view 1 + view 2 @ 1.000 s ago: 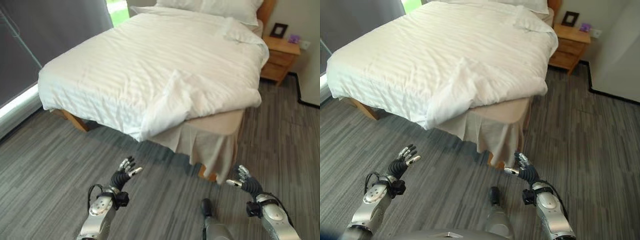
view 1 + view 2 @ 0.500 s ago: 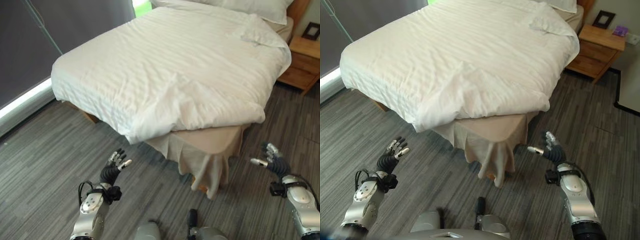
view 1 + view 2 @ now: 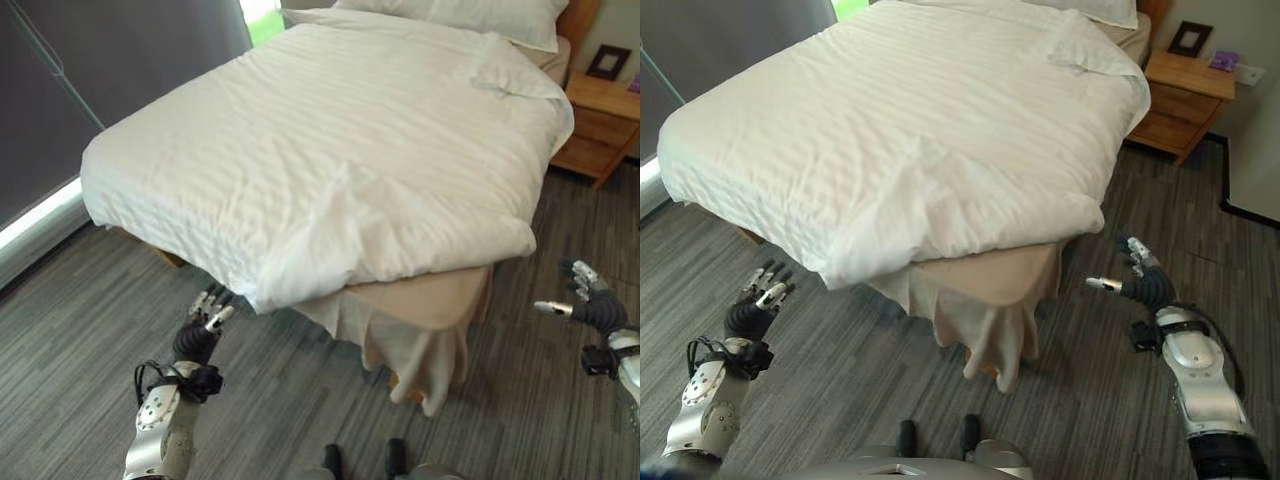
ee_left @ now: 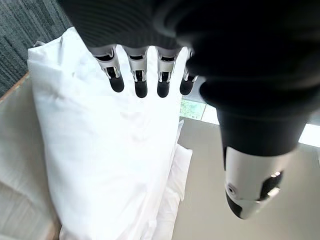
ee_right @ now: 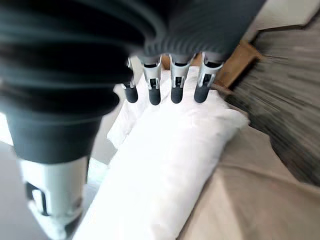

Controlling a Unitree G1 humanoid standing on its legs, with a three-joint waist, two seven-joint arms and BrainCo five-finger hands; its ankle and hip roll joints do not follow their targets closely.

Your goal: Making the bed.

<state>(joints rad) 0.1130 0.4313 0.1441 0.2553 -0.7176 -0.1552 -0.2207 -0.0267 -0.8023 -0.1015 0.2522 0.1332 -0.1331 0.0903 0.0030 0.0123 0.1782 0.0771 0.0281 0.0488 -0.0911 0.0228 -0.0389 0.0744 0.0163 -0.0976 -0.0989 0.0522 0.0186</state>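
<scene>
The white duvet (image 3: 330, 140) covers the bed (image 3: 1015, 270), but near the foot corner it is folded back, so the beige mattress and skirt show. Left hand (image 3: 200, 322) is just beside the duvet edge, fingers straight & empty; right hand (image 3: 1137, 280) is near the other side of the corner, also spread w/ nothing held, prob. to take the corner. Cloth is soft, striped, wrinkled.
</scene>
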